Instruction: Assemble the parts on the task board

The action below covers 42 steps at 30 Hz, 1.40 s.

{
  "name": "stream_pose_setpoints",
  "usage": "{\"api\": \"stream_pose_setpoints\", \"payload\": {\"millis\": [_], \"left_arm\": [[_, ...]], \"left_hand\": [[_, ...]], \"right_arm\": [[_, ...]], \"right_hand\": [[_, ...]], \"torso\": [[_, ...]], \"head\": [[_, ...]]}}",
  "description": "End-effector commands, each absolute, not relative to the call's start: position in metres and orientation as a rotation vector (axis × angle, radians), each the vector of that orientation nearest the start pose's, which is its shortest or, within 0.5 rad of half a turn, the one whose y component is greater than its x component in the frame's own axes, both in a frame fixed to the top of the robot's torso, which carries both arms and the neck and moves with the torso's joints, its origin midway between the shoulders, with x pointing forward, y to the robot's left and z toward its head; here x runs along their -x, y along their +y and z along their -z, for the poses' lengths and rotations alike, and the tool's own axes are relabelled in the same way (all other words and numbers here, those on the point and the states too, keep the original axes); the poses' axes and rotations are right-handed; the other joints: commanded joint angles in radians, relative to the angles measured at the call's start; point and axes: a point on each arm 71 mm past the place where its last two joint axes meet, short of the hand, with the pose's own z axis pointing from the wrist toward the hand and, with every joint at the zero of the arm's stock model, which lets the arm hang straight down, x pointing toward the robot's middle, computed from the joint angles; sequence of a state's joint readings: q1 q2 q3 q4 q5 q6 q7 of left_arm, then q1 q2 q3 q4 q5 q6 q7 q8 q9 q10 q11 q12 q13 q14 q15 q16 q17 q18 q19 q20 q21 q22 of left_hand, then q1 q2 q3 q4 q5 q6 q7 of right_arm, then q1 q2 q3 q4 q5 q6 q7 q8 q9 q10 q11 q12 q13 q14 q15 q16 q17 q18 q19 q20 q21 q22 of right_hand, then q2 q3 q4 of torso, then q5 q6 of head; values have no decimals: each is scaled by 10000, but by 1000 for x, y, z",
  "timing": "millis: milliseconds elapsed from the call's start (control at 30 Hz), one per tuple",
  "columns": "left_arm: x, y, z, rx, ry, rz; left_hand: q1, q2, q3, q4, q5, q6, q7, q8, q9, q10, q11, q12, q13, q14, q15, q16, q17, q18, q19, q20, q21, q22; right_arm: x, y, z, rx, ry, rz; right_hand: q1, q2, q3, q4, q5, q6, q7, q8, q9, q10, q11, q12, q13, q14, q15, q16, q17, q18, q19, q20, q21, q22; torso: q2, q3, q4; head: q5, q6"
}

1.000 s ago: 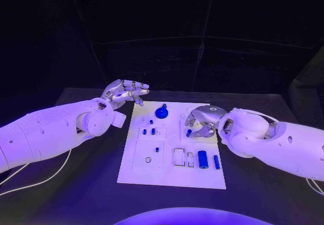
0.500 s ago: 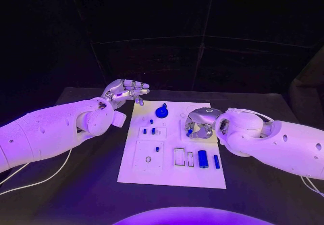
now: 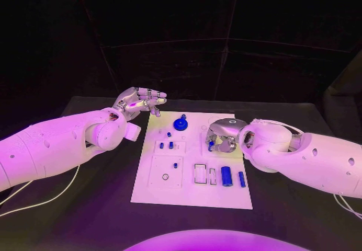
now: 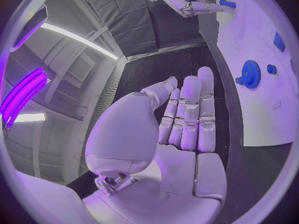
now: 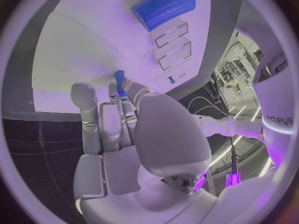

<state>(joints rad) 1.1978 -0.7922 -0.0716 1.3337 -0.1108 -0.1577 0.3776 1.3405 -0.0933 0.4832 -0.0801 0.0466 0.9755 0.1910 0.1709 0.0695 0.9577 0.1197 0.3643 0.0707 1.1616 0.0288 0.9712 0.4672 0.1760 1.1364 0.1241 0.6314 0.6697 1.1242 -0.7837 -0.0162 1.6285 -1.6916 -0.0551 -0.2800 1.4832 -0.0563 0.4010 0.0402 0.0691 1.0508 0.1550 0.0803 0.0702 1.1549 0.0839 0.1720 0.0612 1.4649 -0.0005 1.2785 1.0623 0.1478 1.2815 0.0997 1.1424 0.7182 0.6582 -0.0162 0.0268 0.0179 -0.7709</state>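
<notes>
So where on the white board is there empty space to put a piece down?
The near strip of the task board, below the blue cylinder and the slots, is bare. The black table beside the board's left edge is open too. It is crowded at the far end, around the blue gear, and under the right hand, which holds a small blue peg.

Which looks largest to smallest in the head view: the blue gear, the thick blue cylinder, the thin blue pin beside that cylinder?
1. Blue gear, widest as it looks here.
2. Thick blue cylinder, close to the gear in overall size, so the order of these two is unsure.
3. Thin blue pin, clearly the smallest.
</notes>
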Motion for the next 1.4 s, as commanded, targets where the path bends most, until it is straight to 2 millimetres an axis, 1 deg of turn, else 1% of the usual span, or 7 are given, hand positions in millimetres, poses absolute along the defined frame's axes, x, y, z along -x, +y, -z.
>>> {"api": "stream_pose_setpoints", "payload": {"millis": [33, 467, 733, 1000, 1067, 1133, 1400], "left_arm": [[-515, 232, 201, 10010, 15178, 15188], [-515, 234, 201, 10023, 15141, 15140], [-515, 232, 201, 10009, 15120, 15152], [-516, 225, 201, 9956, 15161, 15269], [-516, 223, 201, 9938, 15181, 15314], [-517, 222, 201, 9927, 15187, 15336], [-518, 220, 201, 9914, 15191, 15351]], "left_hand": [[-15, 76, -61, -20, 58, -3, 33, 47, 3, -8, 44, 60, -12, -67, 27, -35, -8, 66, -52, 26, -62, -9], [-15, 76, -61, -20, 58, -3, 33, 47, 3, -8, 44, 60, -12, -67, 27, -35, -8, 66, -52, 26, -62, -9], [-9, 85, -61, -24, 58, -6, 32, 52, 3, -13, 43, 65, -14, -67, 26, -34, -16, 67, -52, 26, -66, -12], [-9, 85, -61, -24, 58, -6, 32, 52, 3, -13, 43, 65, -14, -67, 26, -34, -16, 67, -52, 26, -66, -12], [-9, 85, -61, -24, 58, -6, 32, 52, 3, -13, 43, 65, -14, -67, 26, -34, -16, 67, -52, 26, -66, -12], [-9, 85, -61, -24, 58, -6, 32, 52, 3, -13, 43, 65, -14, -67, 26, -34, -16, 67, -52, 26, -66, -12], [0, 94, -60, -31, 58, -10, 31, 59, 2, -17, 42, 73, -16, -68, 25, -33, -26, 68, -51, 26, -69, -15]], "right_arm": [[-448, -141, 208, 4272, 17763, -5447], [-423, -142, 186, 3527, 16898, -7239], [-413, -110, 176, 3839, 16472, -8677], [-404, -62, 190, 4788, 16412, -9754], [-401, -52, 195, 5012, 16486, -9956], [-398, -43, 200, 5200, 16608, -10155], [-392, -28, 221, 6028, 17189, -10033]], "right_hand": [[41, -13, 217, -50, -68, 158, -7, 69, 9, 162, -36, -38, 32, 249, -63, 66, 24, -69, 115, -9, 112, 138], [-262, -295, 896, -265, -12, 296, 31, 15, -16, 381, -28, -336, 27, 235, -72, 74, -77, -117, 217, -39, 349, 455], [-300, -342, 972, -304, 24, 297, 42, 0, -18, 395, -19, -383, 29, 240, -67, 97, -53, -118, 215, -35, 365, 471], [-325, -361, 1094, -368, 99, 308, 50, -16, -18, 408, -10, -451, 29, 235, -61, 98, -78, -113, 198, -32, 371, 459], [-335, -370, 1110, -379, 111, 301, 55, -23, -19, 403, -5, -467, 28, 233, -59, 96, -86, -111, 192, -31, 370, 452], [-344, -377, 1126, -389, 123, 294, 59, -30, -21, 397, -1, -482, 27, 233, -56, 99, -84, -112, 190, -29, 372, 454], [-378, -386, 1159, -407, 144, 296, 66, -36, -20, 410, 6, -507, 30, 221, -49, 73, -139, -109, 173, -23, 365, 431]], "torso": [[-9, -6, 2], [-17, -7, 9], [-13, -25, 10], [-12, -20, 50], [-12, -26, 47], [-11, -26, -2], [-15, -6, 9]], "head": [[3, -15], [55, 29], [81, 17], [189, -1], [246, -30], [347, -45], [442, -137]]}}
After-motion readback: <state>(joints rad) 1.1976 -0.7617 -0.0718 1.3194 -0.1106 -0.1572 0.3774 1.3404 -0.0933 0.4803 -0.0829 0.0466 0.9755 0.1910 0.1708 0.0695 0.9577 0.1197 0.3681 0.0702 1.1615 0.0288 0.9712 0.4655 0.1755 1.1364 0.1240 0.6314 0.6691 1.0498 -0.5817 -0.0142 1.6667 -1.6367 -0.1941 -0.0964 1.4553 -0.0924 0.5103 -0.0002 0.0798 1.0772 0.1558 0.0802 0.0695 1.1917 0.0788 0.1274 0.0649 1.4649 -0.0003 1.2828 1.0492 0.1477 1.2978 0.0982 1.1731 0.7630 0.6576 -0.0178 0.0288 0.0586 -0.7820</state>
